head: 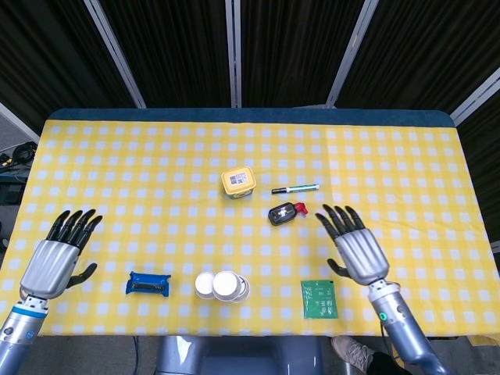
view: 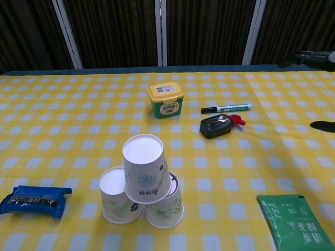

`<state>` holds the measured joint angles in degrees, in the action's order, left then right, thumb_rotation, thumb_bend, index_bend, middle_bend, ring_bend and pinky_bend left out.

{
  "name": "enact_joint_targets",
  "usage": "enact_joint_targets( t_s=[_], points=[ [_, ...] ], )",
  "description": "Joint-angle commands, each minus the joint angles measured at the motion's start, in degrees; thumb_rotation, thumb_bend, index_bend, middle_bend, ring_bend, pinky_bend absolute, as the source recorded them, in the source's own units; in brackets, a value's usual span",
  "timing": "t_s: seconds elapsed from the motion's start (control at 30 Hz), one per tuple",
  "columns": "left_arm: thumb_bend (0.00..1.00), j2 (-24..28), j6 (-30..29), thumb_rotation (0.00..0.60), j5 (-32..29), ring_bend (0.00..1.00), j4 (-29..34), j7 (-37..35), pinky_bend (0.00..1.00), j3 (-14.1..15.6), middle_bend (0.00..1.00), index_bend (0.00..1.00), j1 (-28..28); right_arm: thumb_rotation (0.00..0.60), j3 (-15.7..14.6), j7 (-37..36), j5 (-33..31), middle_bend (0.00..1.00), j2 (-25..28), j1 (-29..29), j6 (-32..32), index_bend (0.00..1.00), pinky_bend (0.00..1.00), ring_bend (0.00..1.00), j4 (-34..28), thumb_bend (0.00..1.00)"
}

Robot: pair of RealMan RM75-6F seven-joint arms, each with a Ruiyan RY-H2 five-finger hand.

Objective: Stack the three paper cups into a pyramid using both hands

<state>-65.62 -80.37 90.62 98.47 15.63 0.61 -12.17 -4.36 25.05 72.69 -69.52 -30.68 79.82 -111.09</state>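
Left hand [head: 53, 264] hovers open at the bench's [head: 406, 172] left edge; paper cups [view: 140, 184] sit pyramid-stacked near the front, right hand [head: 358, 251] open too. Cups look light and crushable, so I'd hold the sidewalls gently.

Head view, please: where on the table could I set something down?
Bare cloth spans the whole far strip beyond the yellow tub and marker, plus the far-right side. The near edge is crowded: blue packet, cup pyramid, green packet.
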Motion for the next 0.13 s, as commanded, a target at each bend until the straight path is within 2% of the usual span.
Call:
enact_joint_targets(
  t_s=[0.03, 0.13],
  points=[
    [0.27, -0.78, -0.66, 0.600, -0.30, 0.00, -1.27, -0.54, 0.00, -0.02, 0.00, 0.00, 0.57, 0.600, -3.48, -10.21, 5.56, 0.00, 2.28, 8.15, 6.94, 0.08, 0.00, 0.00, 11.12, 0.17],
    [0.27, -1.22, -1.18, 0.600, -0.09, 0.00, -2.08, -0.66, 0.00, 0.10, 0.00, 0.00, 0.95, 0.600, -3.99, -13.87, 6.88, 0.00, 1.36, 11.18, 9.32, 0.08, 0.00, 0.00, 15.78, 0.17]
  ],
)
